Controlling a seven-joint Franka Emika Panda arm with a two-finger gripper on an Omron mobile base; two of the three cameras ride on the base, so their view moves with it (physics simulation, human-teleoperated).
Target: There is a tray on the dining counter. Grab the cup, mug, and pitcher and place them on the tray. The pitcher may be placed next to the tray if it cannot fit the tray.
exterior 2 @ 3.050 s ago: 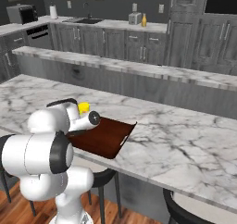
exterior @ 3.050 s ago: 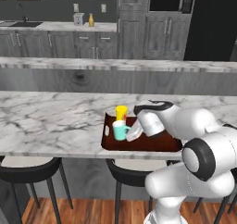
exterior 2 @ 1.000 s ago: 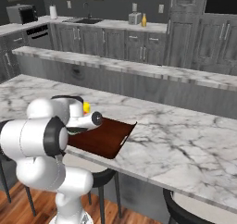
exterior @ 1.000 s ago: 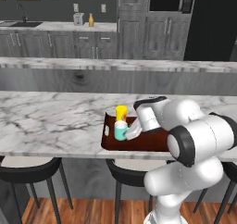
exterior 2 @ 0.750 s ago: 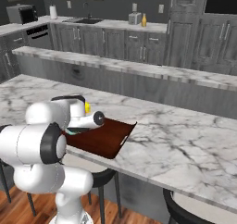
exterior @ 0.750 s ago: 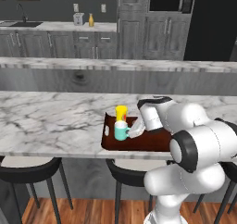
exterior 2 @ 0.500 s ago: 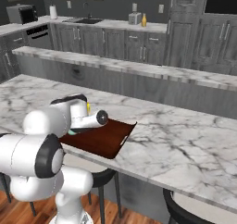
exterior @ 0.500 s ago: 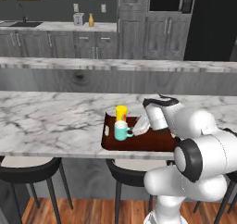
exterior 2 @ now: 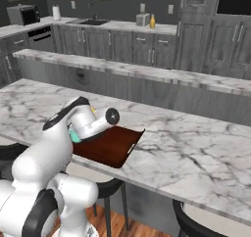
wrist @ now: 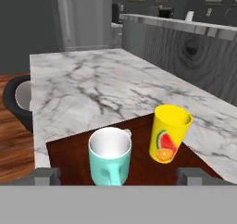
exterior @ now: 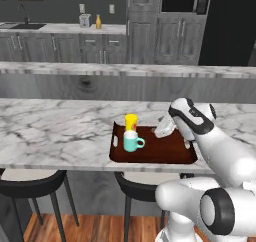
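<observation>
Two of three on tray: mug (exterior: 131, 141) and cup (exterior: 131, 122) stand upright at the left end of the tray (exterior: 170, 148); pitcher (exterior: 98, 22) far off.

Left base view, table: the tray lies on the near marble table (exterior: 55, 131); cup just behind mug, apart by a sliver.
Left base view, fingers: gripper (exterior: 162, 128) hangs over the tray's right half, pointing toward the mug, clear of both vessels.
Left base view, pitcher: small mustard shape on the back worktop beside the toaster (exterior: 85, 20), well apart from the arm.

Right base view, pitcher: same spot (exterior 2: 152, 21), across the room past the raised ledge.

Hand view, fingers: spread wide, empty; mug (wrist: 110, 155) and cup (wrist: 169, 133) straight ahead.
Judgement: next reach means turning away and driving.
</observation>
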